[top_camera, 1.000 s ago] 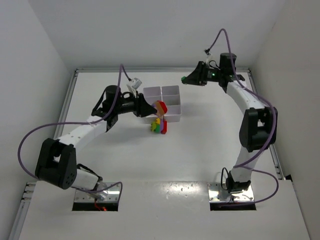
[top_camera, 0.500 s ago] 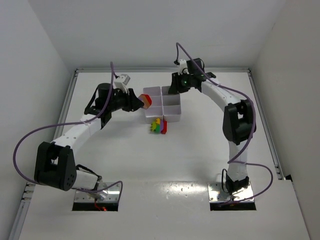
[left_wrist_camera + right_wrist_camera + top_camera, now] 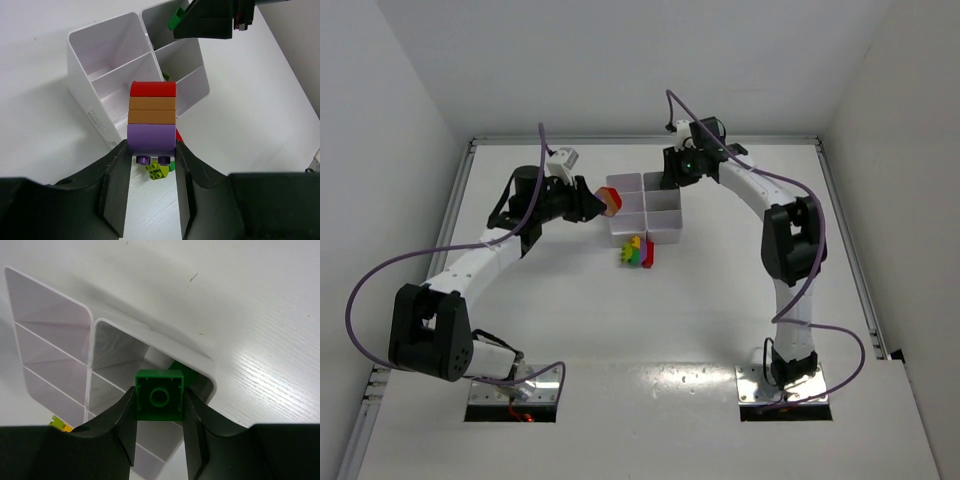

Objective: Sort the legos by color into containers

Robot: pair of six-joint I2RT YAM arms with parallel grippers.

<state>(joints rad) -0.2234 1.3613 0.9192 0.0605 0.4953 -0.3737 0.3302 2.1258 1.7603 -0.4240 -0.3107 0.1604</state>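
While the left gripper [image 3: 151, 159] pinches the purple base of a brick column [image 3: 152, 112] (purple, two orange, red on top), that column hangs at the tray's [image 3: 92, 107] left edge. The right gripper [image 3: 160, 407] clamps a green brick [image 3: 160, 396] over a far corner compartment of the tray. Only the right wrist view shows another green piece [image 3: 176, 368] inside that compartment. Loose bricks [image 3: 638, 252] lie just near of the tray, mostly hidden behind the column in the left wrist view.

Left arm [image 3: 480, 262], right arm [image 3: 752, 185]: white links, black joints, looping purple cables [image 3: 354, 297]. Left gripper [image 3: 151, 146], right gripper [image 3: 159, 392]: matte black fingers [image 3: 115, 190]. Metal base plates [image 3: 510, 388].
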